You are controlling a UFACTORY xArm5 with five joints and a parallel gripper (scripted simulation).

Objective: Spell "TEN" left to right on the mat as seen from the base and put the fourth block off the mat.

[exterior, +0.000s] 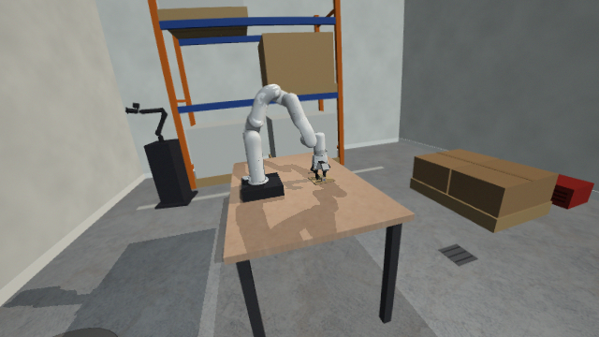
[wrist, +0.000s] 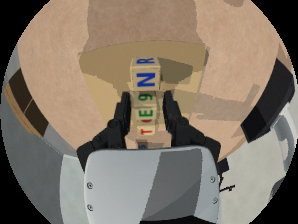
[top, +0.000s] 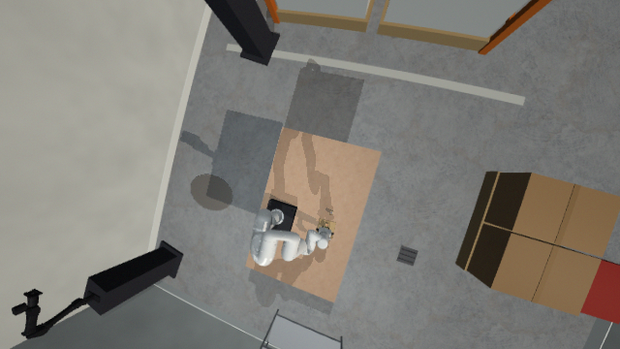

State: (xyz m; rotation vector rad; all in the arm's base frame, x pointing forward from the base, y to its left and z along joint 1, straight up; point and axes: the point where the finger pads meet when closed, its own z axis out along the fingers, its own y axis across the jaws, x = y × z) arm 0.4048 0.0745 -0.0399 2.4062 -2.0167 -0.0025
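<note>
Fingers of the end effector (wrist: 147, 104) stand half spread, flanking the row of blocks (wrist: 147, 116) on the mat (wrist: 100, 70) beneath, squeezing nothing, I judge; small, stiff, light cubes, best pinched on opposite flat sides; only the wrist view shows letters, the N block (wrist: 148, 80) farthest ahead; the exterior view shows the surface (exterior: 328, 211).
</note>
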